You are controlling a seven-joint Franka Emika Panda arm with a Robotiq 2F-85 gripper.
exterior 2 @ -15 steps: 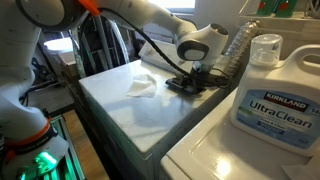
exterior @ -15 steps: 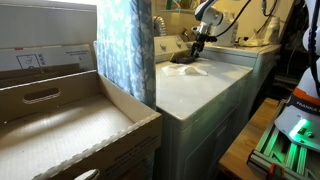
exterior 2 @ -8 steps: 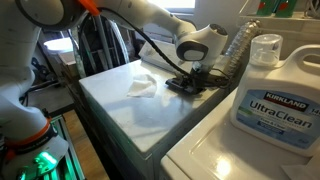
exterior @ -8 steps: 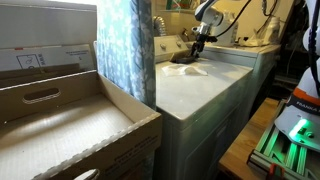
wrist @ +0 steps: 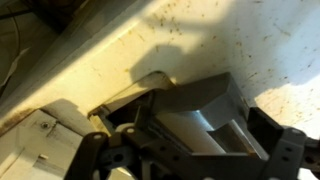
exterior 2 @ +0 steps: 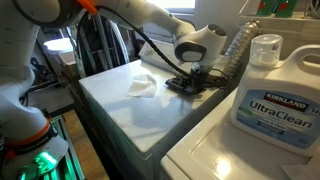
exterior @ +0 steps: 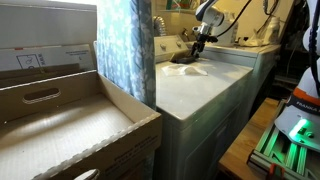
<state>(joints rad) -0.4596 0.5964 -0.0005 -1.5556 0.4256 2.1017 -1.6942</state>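
Observation:
My gripper [exterior 2: 195, 74] is low over the white dryer top [exterior 2: 120, 105], right at a flat dark thing [exterior 2: 188, 84] that lies near the back edge. In an exterior view the gripper [exterior: 196, 43] hangs just above that dark thing [exterior: 184, 60]. A crumpled white cloth [exterior 2: 142, 84] lies a little way off on the same top, also visible as a white cloth [exterior: 193, 70]. The wrist view is dim: a dark boxy shape with a grey face [wrist: 195, 125] fills the space between the gripper's links. Whether the jaws press on it does not show.
A large Kirkland UltraClean detergent jug [exterior 2: 272, 85] stands on the neighbouring machine. A ribbed silvery vent hose [exterior 2: 235, 48] stands behind the gripper. A patterned curtain [exterior: 125, 45] and an open cardboard box [exterior: 70, 125] are beside the dryer. A robot base with green lights [exterior: 290, 135] stands on a raised wooden top.

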